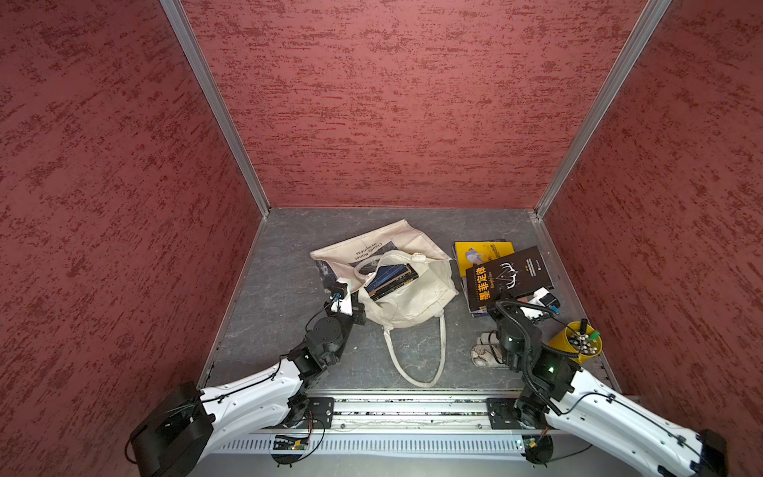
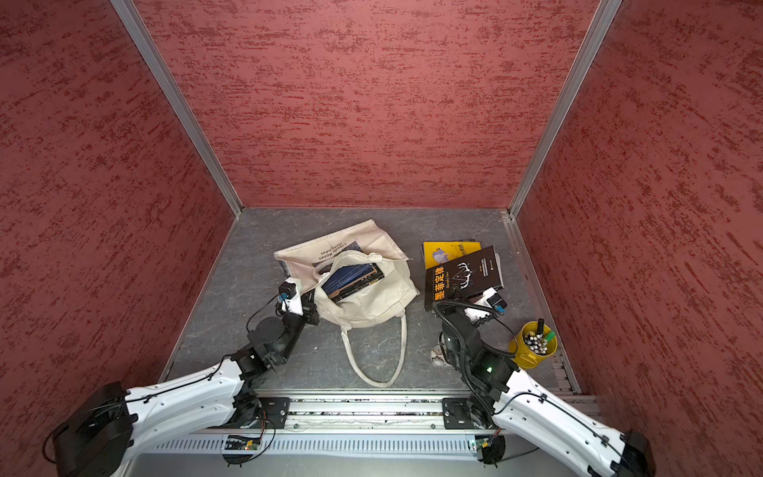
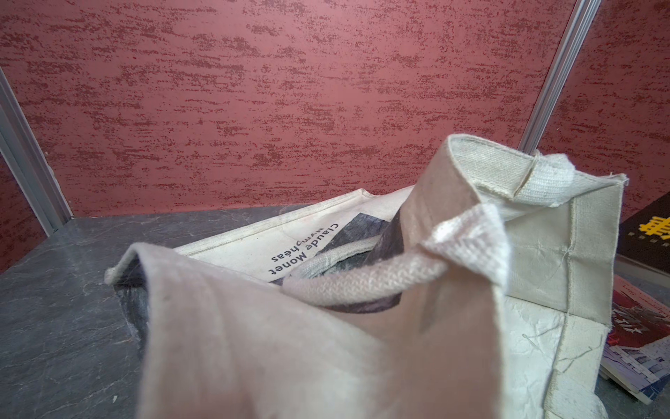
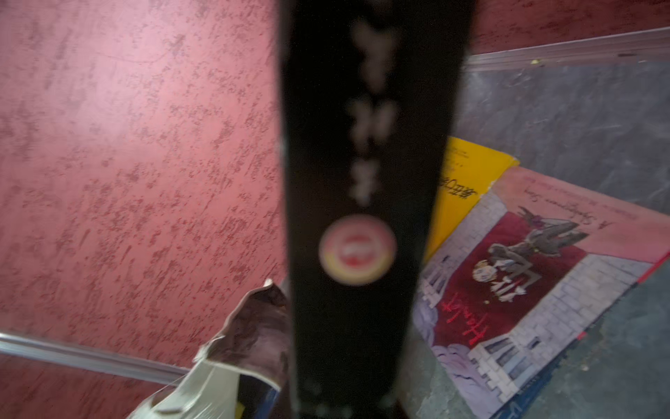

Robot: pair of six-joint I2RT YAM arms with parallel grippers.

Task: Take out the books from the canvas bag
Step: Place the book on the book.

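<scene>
1 canvas bag (image 1: 413,307), 1 black book (image 1: 511,276) — gripped

Books (image 1: 390,281) in canvas bag (image 1: 417,307)

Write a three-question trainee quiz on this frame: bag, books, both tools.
1. True or false: the canvas bag is empty.
2. Pick one. The right tool is shut on: A) nothing, B) the black book with orange lettering, C) the yellow book.
3. Short answer: what is the left tool gripping?

Key
1. False. The dark blue book and others under it sit in the bag's open mouth.
2. B. The yellow book lies in the pile beside the bag.
3. The canvas bag's rim, on the side nearest that arm.
</scene>
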